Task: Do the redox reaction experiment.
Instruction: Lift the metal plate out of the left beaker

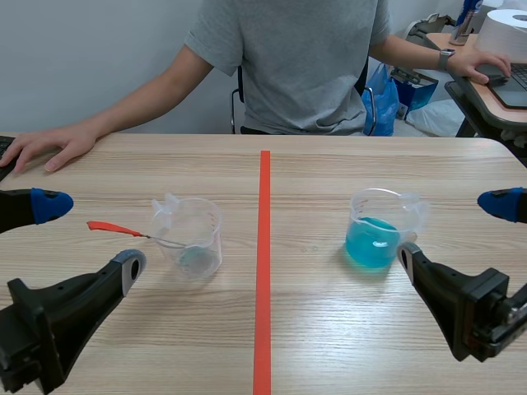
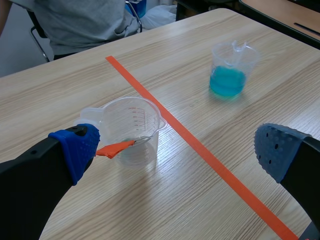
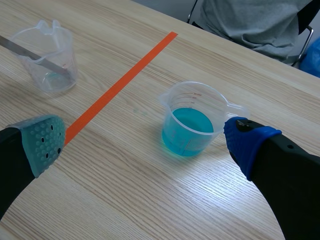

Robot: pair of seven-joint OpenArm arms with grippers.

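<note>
Parted fingers (image 1: 130,267); spatula beaker (image 1: 193,240); blue-liquid beaker (image 1: 375,237)

You have: left arm (image 1: 41,325), right arm (image 1: 469,309), lower corners: matte black, thick tapered fingers (image 1: 90,292); dotted pads (image 2: 77,150), blue or grey-green.

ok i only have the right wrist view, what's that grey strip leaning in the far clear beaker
observer: a thin metal spatula; its orange-red handle sticks out over the clear beaker rim toward the left arm.
operator: left gripper holding it
observer: no, the left gripper is open; the handle lies close by its blue pad.
operator: where are the person's hands
observer: one hand lies flat on the far table edge, on the left arm's side; the other hand is off the table.
</note>
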